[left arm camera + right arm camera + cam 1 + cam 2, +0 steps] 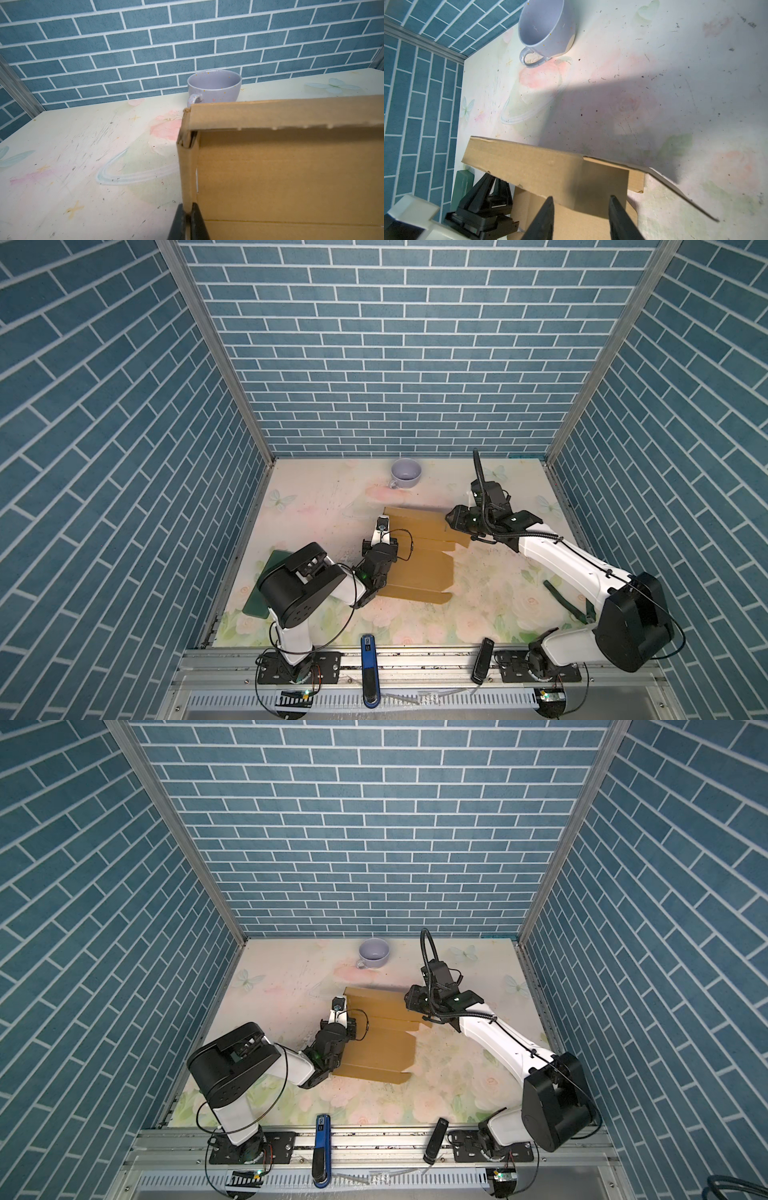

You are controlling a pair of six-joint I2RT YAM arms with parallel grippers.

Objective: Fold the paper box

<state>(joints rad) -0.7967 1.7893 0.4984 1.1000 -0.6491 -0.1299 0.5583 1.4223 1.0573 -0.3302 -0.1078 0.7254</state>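
No legible text, label, brand or number in any view. The paper box [415, 572] shows plain brown, unprinted faces in both top views and both wrist views. The blue device [368, 664] on the front rail [415, 662] carries a small pale mark near its far end, too small to read.

Both top views are bright and evenly lit, brick lines bowed at the edges; beyond the right gripper [581, 197] the paper box [529, 166] throws a broad soft shadow over the table [695, 62]; that gripper's fingers [544, 218] look slightly blurred.
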